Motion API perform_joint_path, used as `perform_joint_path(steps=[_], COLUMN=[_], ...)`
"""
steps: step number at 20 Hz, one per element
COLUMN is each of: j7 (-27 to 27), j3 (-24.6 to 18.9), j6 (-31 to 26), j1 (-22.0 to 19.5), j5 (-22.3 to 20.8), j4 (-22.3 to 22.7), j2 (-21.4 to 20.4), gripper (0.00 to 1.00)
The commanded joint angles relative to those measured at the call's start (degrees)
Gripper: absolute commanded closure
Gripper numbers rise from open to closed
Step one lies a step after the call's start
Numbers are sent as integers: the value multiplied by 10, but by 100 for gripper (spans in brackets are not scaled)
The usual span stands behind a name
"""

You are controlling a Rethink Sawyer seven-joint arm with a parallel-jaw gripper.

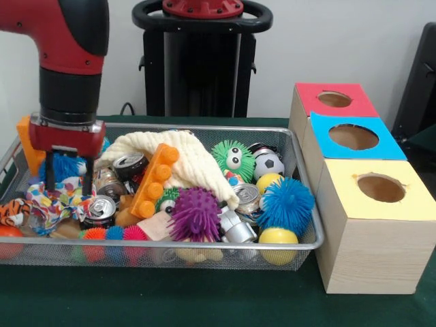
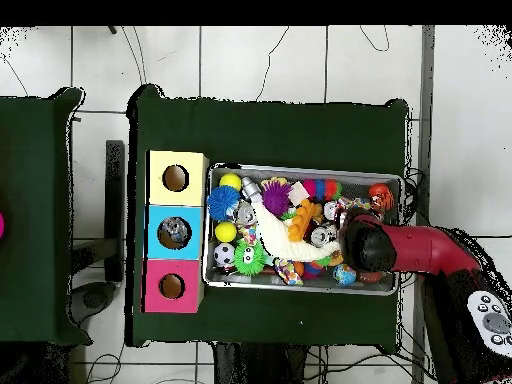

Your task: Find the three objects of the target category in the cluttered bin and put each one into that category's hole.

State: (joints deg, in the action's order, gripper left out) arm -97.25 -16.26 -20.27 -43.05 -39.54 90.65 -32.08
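Bin point(image 1: 300, 170) of jumbled toys and cans beside three boxes with holes.
I see my gripper point(image 1: 69, 178) hanging upright at its end, fingers apart over a patterned cloth point(image 1: 54, 203).

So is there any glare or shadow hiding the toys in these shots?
Front view: even light, small glints on the cans, soft shade under the gripper. Overhead view: the arm covers part of the bin; little shadow.
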Motion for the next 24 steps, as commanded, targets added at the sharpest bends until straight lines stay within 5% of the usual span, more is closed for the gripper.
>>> perform_joint_path(steps=[1,12,24], j7=[84,44,66], j3=[-95,-10,4], j6=[-34,-76,-93], j1=[-2,67,68], j5=[-4,-30,-24], j4=[34,-15,-13], j2=[31,27,1], gripper=[0,0,0])
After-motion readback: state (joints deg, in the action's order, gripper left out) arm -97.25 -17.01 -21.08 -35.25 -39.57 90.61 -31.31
